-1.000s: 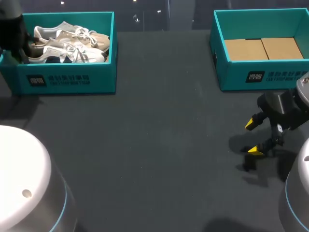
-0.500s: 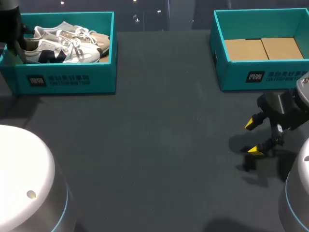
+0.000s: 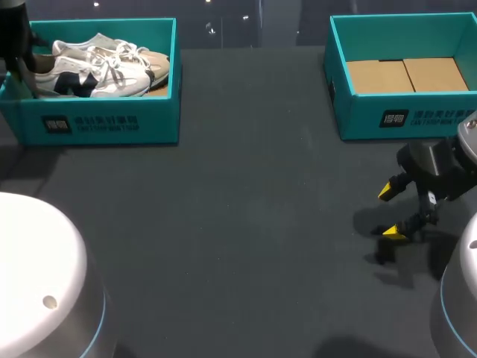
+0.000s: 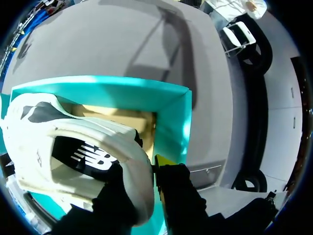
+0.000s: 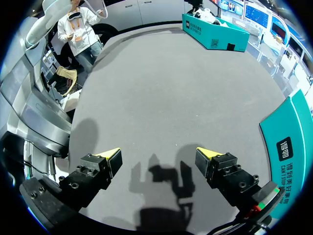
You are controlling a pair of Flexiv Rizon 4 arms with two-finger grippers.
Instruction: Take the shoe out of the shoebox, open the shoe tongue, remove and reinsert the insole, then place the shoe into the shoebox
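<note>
A white sneaker with a dark side logo (image 3: 97, 79) is tipped up inside the teal shoebox (image 3: 104, 123) at the far left, in front of a second white sneaker (image 3: 112, 49). My left arm (image 3: 13, 37) comes down at the box's left end. In the left wrist view my left gripper (image 4: 146, 172) is shut on the heel collar of the sneaker (image 4: 73, 142), one finger inside the shoe and one outside, over the box wall (image 4: 173, 117). My right gripper (image 3: 391, 212) hangs open and empty low over the table at the right (image 5: 159, 156).
A second teal shoebox (image 3: 402, 115) stands at the far right with brown cardboard (image 3: 406, 74) on its floor. Dark grey table (image 3: 246, 224) stretches between the two boxes.
The near sneaker has been lifted and turned in the left box by its heel, so more of its dark side logo now shows. The right arm has not moved.
</note>
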